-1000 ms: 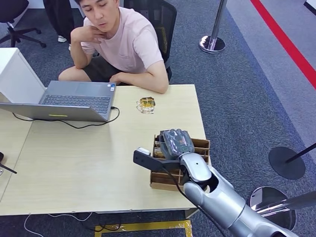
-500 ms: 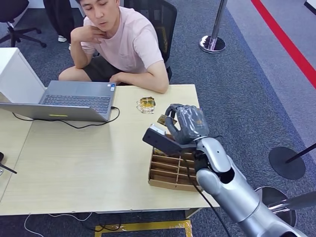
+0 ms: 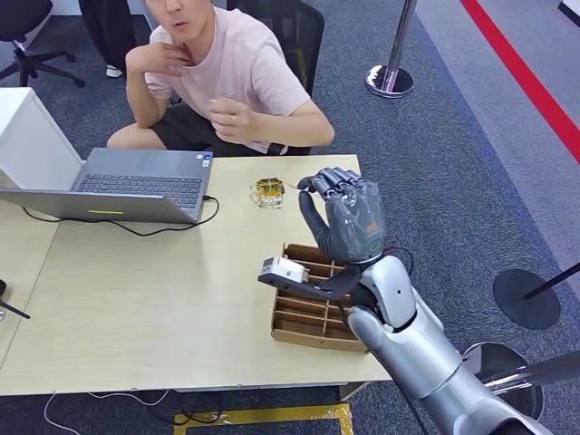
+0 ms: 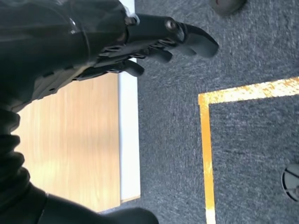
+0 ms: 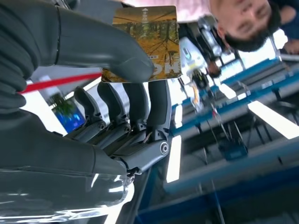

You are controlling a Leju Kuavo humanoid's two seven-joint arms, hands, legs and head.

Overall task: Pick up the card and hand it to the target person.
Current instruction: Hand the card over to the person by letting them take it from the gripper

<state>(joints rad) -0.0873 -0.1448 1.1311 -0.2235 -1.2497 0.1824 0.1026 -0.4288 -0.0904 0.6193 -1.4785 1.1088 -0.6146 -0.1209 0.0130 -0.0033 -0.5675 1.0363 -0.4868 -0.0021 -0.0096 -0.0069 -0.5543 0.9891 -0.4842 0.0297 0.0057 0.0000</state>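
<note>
In the right wrist view, a yellow-brown card with an autumn-tree picture is pinched between the thumb and the fingers of my right hand. From the head view that right hand is raised above the far end of a cardboard divider box, its back facing me. The person in a pink shirt sits behind the table, one hand lifted off the tabletop, some way from my hand. My left hand hangs beside the table edge over the carpet, fingers stretched out, holding nothing.
A small pile of cards lies on the wooden table just left of my raised hand. An open laptop with its cable sits at the left. A stanchion base stands on the carpet behind.
My right hand rose out of the divider box and moved up and away, toward the person, holding the card. The person's forearm lifted off the table.
</note>
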